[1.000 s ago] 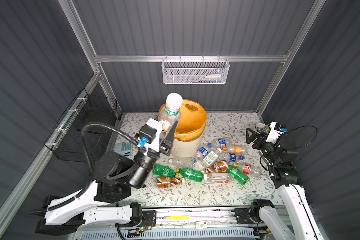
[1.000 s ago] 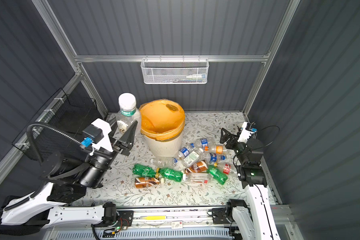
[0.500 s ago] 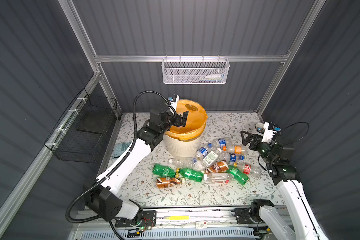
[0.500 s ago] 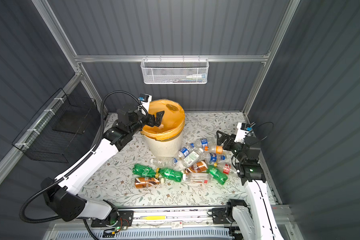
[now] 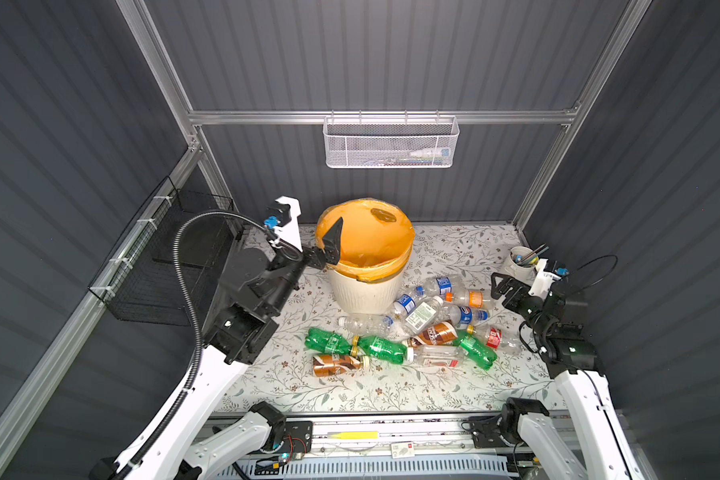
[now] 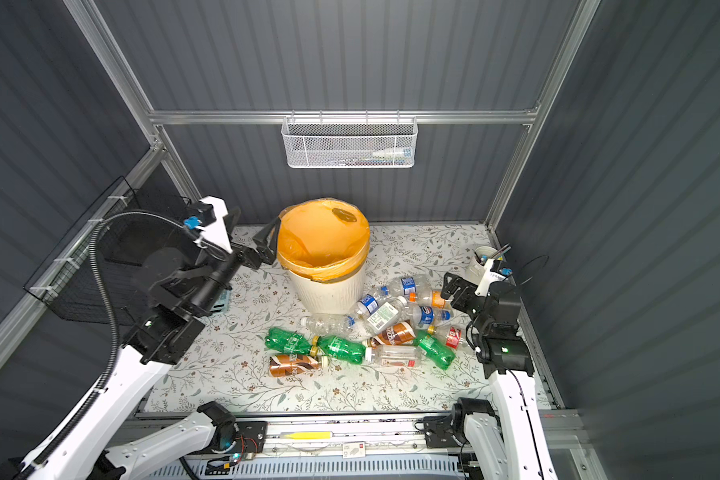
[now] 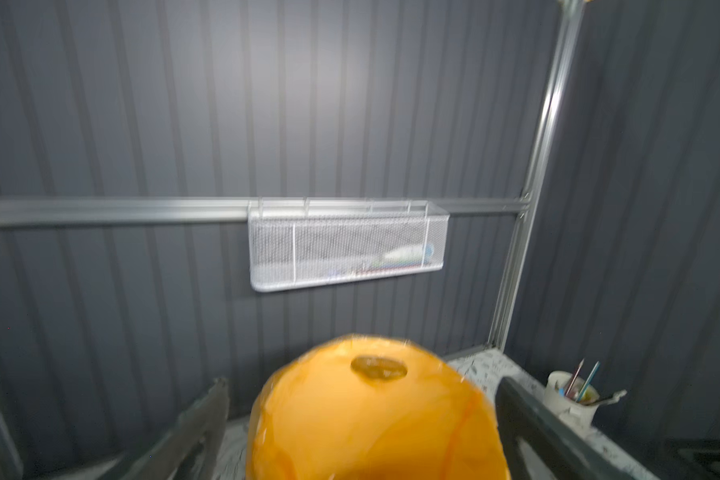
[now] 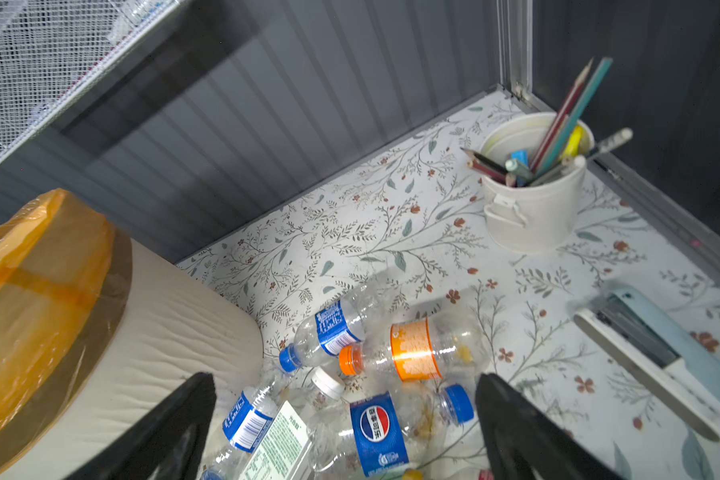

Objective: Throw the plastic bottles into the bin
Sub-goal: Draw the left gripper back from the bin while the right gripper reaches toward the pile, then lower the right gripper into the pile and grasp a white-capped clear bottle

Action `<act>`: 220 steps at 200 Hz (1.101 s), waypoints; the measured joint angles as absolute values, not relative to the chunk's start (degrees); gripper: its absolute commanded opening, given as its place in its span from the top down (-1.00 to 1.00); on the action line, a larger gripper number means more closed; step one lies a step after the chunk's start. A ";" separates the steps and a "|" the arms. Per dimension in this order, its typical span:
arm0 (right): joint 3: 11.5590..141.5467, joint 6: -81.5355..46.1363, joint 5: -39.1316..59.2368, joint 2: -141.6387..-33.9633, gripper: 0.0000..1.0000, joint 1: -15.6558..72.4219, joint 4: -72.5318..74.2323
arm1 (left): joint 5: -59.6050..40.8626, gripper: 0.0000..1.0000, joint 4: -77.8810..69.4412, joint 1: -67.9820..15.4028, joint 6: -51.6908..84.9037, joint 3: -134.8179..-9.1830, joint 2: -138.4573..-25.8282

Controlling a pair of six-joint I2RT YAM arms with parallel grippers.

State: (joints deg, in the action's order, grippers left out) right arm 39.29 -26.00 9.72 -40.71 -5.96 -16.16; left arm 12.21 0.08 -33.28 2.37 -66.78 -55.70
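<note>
Worktop [image 5: 454, 249]: floral-patterned sheet, enclosed by dark ribbed walls. Black wire basket [image 5: 163, 266]: hung on the left wall. Bin [image 5: 362, 291]: cream ribbed bucket lined with an orange-yellow bag, standing upright toward the back of the worktop, left of centre in both top views. White mesh basket [image 5: 391, 143]: hooked on the rail of the back wall, above the bin. Left end effector [image 7: 362, 380]: fingers spread wide and empty, raised just beside the bin's left rim and facing its mouth; the left wrist view is blurred. Right end effector [image 5: 495, 286]: fingers spread wide and empty, held at the right edge of the bottle heap, near the orange-labelled bottle [image 5: 468, 298]. Plastic bottles [image 5: 422, 318]: all lying on their sides on the worktop in a loose heap in front of and to the right of the bin, the nearest ones against its base; the lot includes three green bottles [image 5: 381, 348], two brown-labelled bottles [image 5: 335, 365] and several clear ones with blue labels. Cup of pens [image 5: 518, 266]: white, upright, in the back right corner. Stapler [image 8: 661, 345]: pale blue and white, lying near the cup.
</note>
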 measured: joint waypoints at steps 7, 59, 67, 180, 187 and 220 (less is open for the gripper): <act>38.28 -26.57 9.93 -40.38 -0.98 -5.96 -16.60 | 13.34 -1.00 1.08 -33.28 2.96 -64.36 -55.94; 34.92 -28.03 11.40 -41.04 -0.98 -3.31 -22.85 | 16.45 -1.00 5.32 -33.28 9.76 -55.02 -53.49; 34.83 -27.92 10.79 -40.64 -0.98 -1.21 -23.75 | 16.67 -1.00 5.32 -33.28 10.48 -54.13 -52.64; 45.15 -10.87 -3.27 -52.25 -0.95 35.57 -35.03 | 26.46 -0.99 9.76 -33.28 13.61 -49.10 -45.47; 45.93 -9.67 -3.44 -52.99 -0.95 36.73 -35.44 | 27.09 -1.00 10.33 -33.28 13.82 -48.80 -45.47; 48.36 -4.45 -3.18 -55.27 -0.95 41.89 -38.00 | 29.34 -0.99 12.56 -33.28 14.92 -46.72 -45.50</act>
State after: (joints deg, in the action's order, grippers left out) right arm 48.36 -4.45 -3.18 -55.27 41.89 -38.00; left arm 29.34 12.56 -33.28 14.92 -46.72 -45.50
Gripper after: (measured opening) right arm 0.976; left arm 0.997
